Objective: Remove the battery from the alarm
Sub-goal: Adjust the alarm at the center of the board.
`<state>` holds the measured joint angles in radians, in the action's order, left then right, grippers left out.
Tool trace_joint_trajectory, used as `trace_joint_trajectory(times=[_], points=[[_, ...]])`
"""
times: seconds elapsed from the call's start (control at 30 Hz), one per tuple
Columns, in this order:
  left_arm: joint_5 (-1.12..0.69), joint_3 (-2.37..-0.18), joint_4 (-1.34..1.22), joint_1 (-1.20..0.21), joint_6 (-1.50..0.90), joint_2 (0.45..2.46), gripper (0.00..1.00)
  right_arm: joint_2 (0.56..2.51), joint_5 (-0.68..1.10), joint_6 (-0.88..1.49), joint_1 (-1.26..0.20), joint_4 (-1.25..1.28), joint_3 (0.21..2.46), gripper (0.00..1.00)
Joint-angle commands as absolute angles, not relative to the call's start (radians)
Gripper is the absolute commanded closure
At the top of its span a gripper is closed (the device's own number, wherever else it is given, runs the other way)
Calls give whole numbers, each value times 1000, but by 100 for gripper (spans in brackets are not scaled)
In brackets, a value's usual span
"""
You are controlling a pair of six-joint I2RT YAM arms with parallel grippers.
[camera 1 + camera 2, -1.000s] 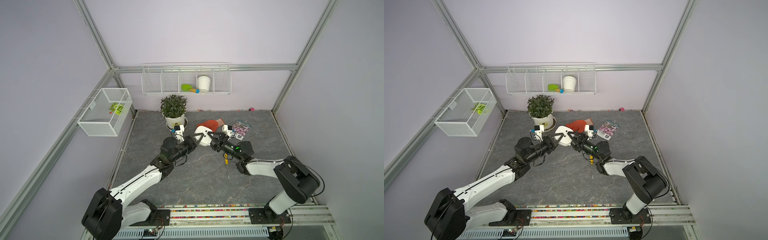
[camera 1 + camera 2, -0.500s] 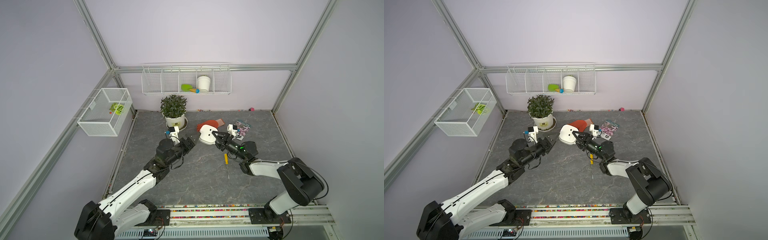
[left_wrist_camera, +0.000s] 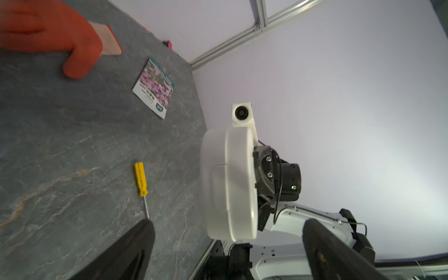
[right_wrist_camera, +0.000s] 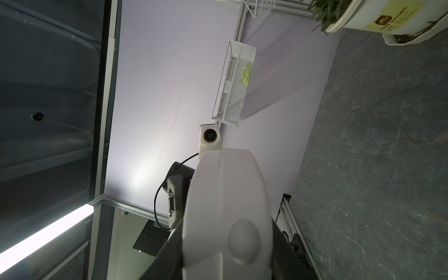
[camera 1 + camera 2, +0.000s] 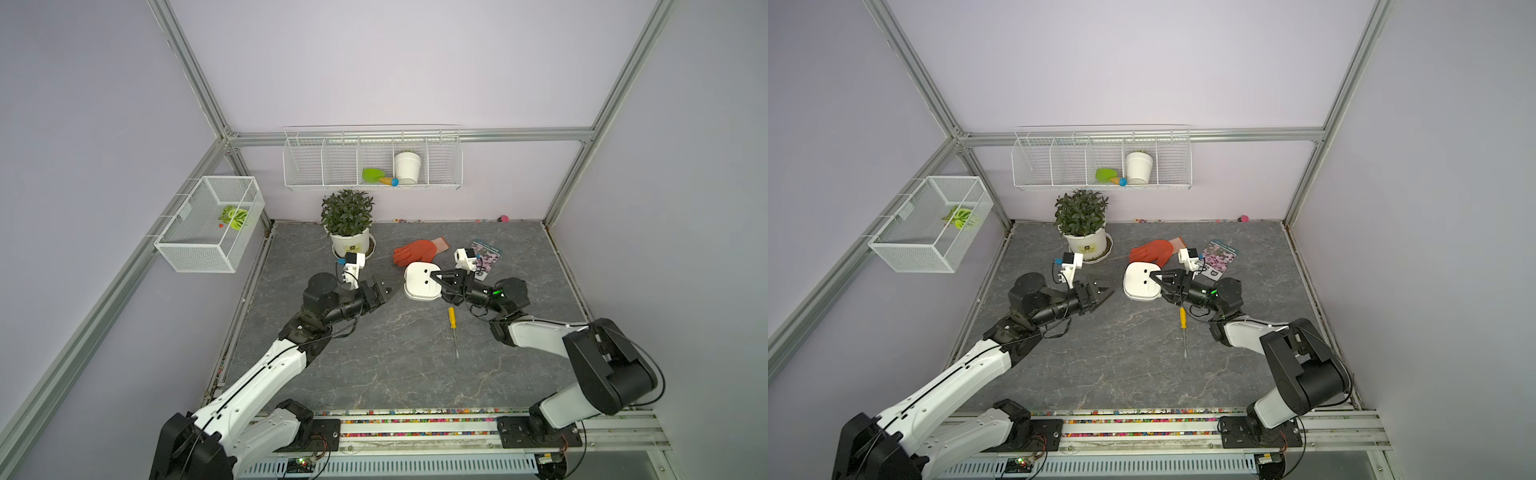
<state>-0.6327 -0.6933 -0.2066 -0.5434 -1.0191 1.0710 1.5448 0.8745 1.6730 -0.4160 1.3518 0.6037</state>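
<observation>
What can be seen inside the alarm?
Only its white outer shell: the alarm, clamped in the right claw, shows no open compartment in any view. No battery is visible; the shell covers whatever is inside, and its downward face is hidden from above.

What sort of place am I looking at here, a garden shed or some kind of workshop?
Most likely a robot test booth dressed with gardening props: plain walls on an aluminium frame, a left arm and right arm on a rail, plus a potted plant and orange glove.
</observation>
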Motion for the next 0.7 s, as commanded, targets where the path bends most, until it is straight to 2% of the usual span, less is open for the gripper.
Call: trace_joint_trajectory(times=[0.0,0.13,0.3,0.53,0.67], points=[[-744,-734,-271,-563,-1012,1126,2,1524,938,1698,-431,1392,639,65],[-755,-757,-306,-582,-1017,1175,10,1544,936,1701,-452,1397,647,65],[-755,-760,-335,-587,-1027,1192,26,1558,927,1704,-456,1400,640,65],[-755,-752,-365,-588,-1051,1198,45,1564,940,1704,-456,1400,640,64],[-742,-749,-352,-588,-1045,1194,60,1572,964,1687,-453,1394,643,58]])
